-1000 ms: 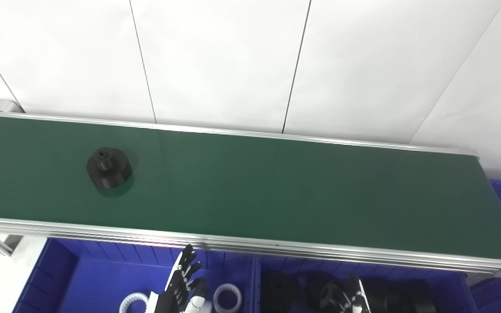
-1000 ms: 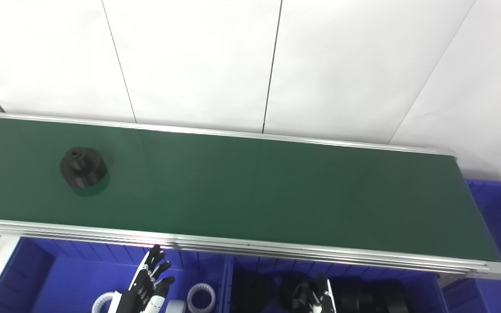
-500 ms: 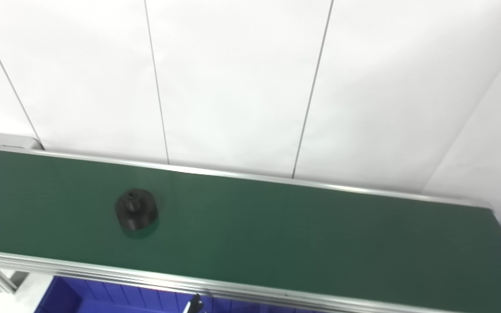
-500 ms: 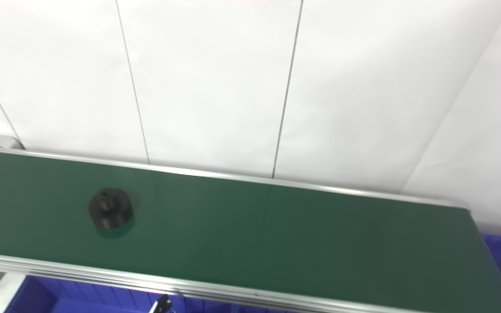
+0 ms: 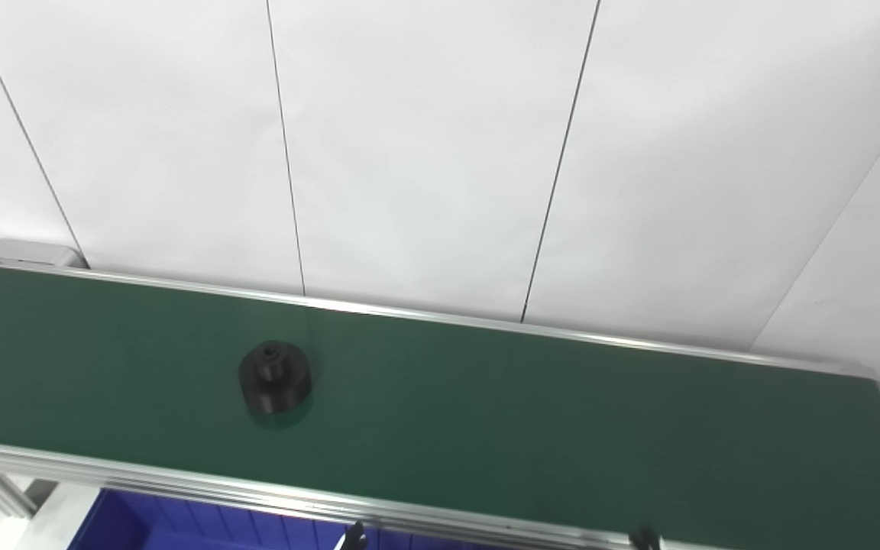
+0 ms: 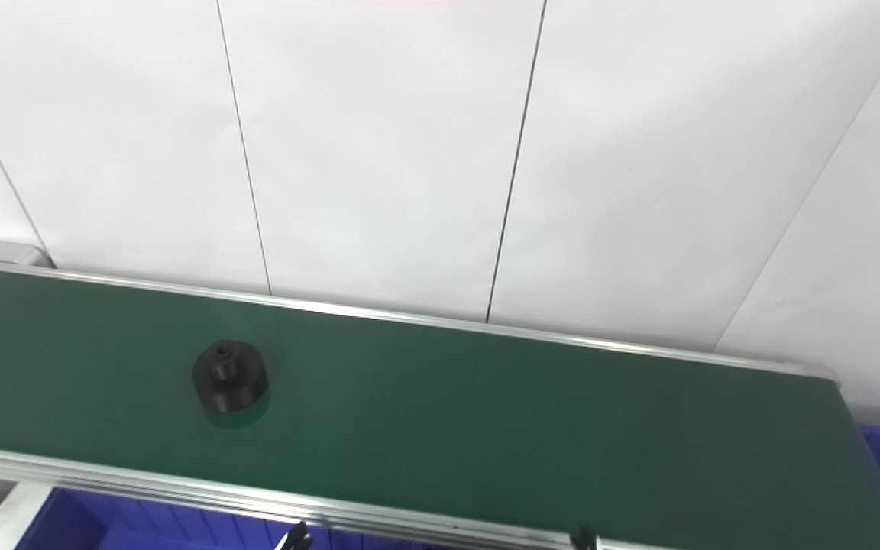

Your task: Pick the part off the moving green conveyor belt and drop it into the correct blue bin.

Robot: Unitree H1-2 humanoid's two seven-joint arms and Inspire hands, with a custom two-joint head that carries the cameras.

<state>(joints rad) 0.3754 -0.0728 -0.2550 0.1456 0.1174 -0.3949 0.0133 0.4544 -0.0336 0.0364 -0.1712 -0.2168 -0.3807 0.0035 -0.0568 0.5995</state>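
Fingers: only dark fingertips of the left hand and the right hand poke up at the bottom edge, so whether they're spread or curled can't be told.
Part: squat black round plastic part with a hub on top, sitting upright on the long green conveyor belt, left of middle.
Direction: part lies up and to the left of both hands.
Nearer hand: left, by a good margin.
Long axis: none really, it's round, so approach angle probably doesn't matter.
Bin: blue plastic bin, just a sliver below the belt.
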